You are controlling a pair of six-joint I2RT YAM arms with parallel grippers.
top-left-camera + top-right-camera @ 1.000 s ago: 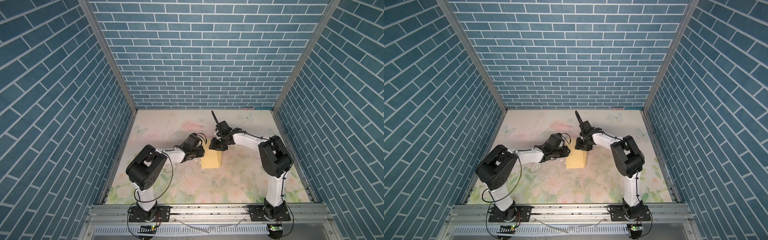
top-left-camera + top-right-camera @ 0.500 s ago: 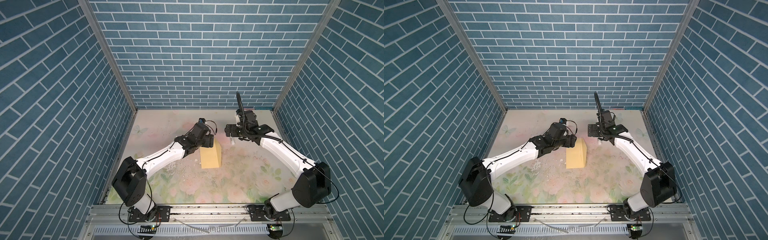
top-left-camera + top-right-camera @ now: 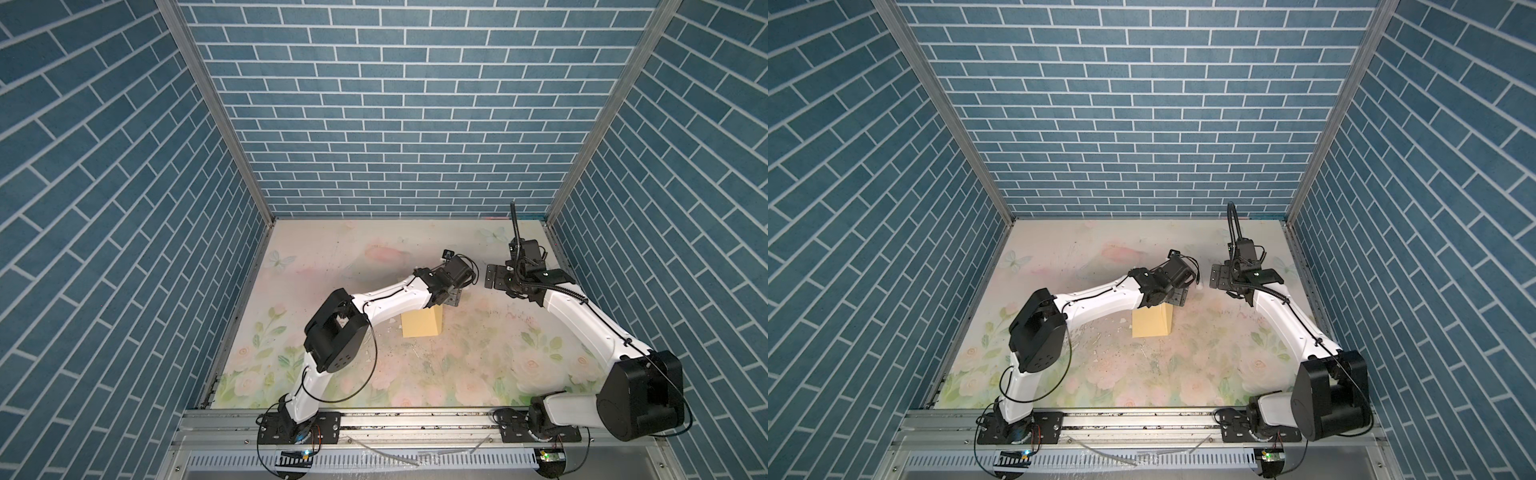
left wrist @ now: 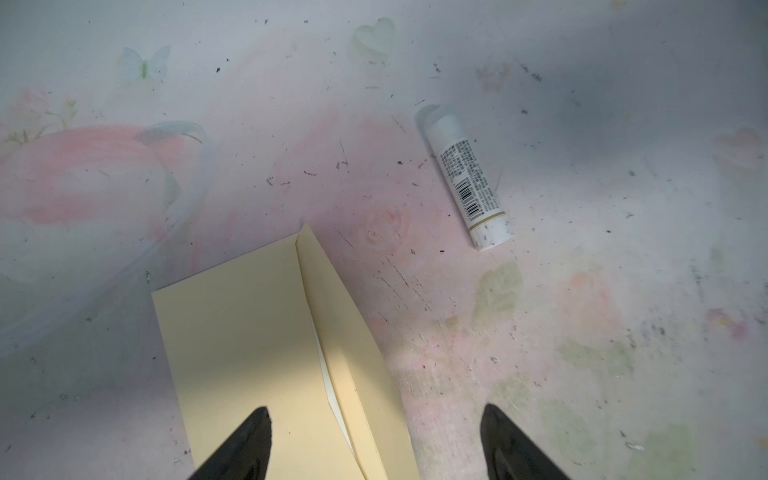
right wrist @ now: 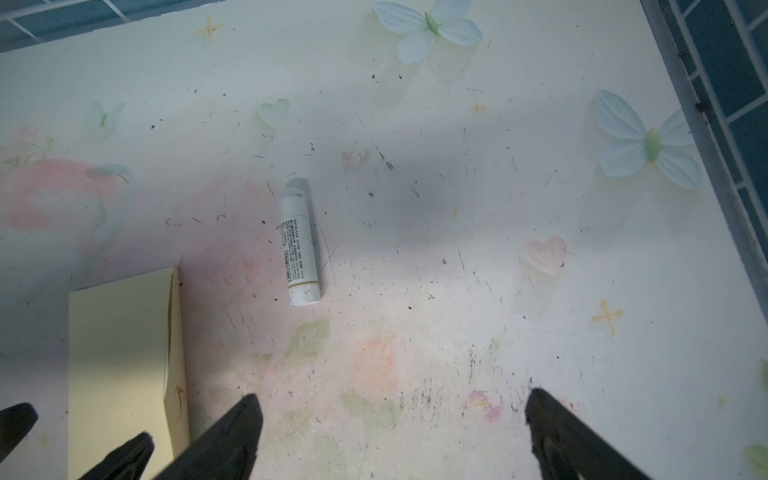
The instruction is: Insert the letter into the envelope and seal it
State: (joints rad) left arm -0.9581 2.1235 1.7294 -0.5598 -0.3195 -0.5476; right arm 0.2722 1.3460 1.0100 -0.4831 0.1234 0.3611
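Observation:
The yellow-tan envelope [image 3: 422, 326] [image 3: 1152, 326] lies flat on the floral table with its flap folded along one long side [image 4: 257, 353] [image 5: 120, 357]. The letter does not show as a sheet; only a thin pale edge shows in the slit under the flap [image 4: 328, 374]. My left gripper [image 4: 376, 409] [image 3: 453, 297] hovers open over the envelope's far end, holding nothing. My right gripper [image 5: 393, 394] [image 3: 494, 276] stands open above bare table to the right of the envelope, with nothing between its fingers.
A small white glue stick [image 4: 465, 178] [image 5: 300, 245] lies on the table between the two grippers, just beyond the envelope's far end. Blue brick walls close in three sides, with a metal rail [image 5: 706, 124] at the right wall. The table [image 3: 457, 365] is scuffed and speckled.
Both grippers have opened and let go at the envelope's far end. The right gripper has drawn away to the right and back; the left has risen and moved right too.

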